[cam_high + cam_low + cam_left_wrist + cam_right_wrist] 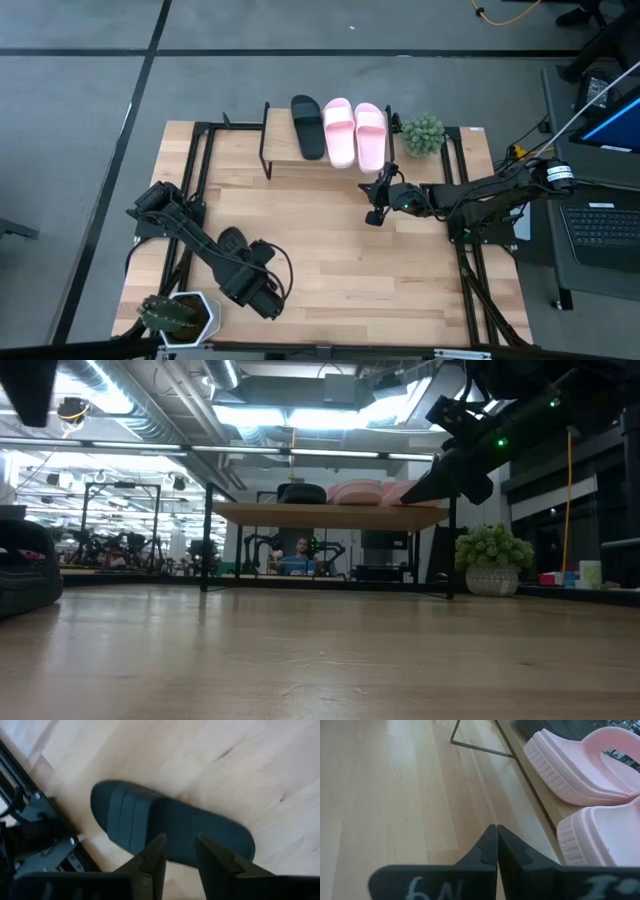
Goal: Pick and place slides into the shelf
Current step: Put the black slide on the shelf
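While your overhead view hides it, the left wrist view shows the left gripper (179, 851) parted above a matte black slide (170, 822); right gripper (497, 842) pressed together.

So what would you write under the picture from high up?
Three slides sit on the shelf; the left gripper hovers over the last black slide.

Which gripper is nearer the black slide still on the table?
Left. The left gripper is open right over the black slide at the table's near-left; the right gripper, shut, sits by the shelf.
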Controlling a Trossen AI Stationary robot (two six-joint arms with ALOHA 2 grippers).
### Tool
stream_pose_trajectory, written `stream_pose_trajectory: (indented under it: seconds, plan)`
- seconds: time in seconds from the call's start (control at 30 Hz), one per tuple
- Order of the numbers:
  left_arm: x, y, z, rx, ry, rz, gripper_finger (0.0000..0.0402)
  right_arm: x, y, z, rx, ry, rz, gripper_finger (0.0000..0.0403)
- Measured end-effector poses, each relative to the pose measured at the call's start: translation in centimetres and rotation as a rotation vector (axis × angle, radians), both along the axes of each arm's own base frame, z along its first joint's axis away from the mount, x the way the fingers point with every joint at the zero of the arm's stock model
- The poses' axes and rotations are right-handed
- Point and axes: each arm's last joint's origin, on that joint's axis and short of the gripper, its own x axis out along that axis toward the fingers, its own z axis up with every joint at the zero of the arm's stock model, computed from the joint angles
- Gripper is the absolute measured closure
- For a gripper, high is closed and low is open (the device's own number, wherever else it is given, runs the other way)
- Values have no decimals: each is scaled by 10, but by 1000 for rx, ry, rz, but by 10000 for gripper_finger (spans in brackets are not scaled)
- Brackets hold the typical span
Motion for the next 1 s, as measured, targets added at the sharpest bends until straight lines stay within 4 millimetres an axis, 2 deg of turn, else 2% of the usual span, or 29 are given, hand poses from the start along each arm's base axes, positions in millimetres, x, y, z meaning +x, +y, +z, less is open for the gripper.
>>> stream_pose_trajectory:
  seconds: [0.13,0.37,0.6,1.0]
  plan:
    - [-6,-4,-5,-10,36,-7,289,0,0,0,-3,2,1,398]
    - [-22,-9,-28,22,103,20,285,0,0,0,-17,11,9,398]
    - [-25,-14,-48,-9,63,8,285,0,0,0,-17,11,9,398]
    - [-32,-2,-68,48,120,52,285,0,0,0,-17,8,9,398]
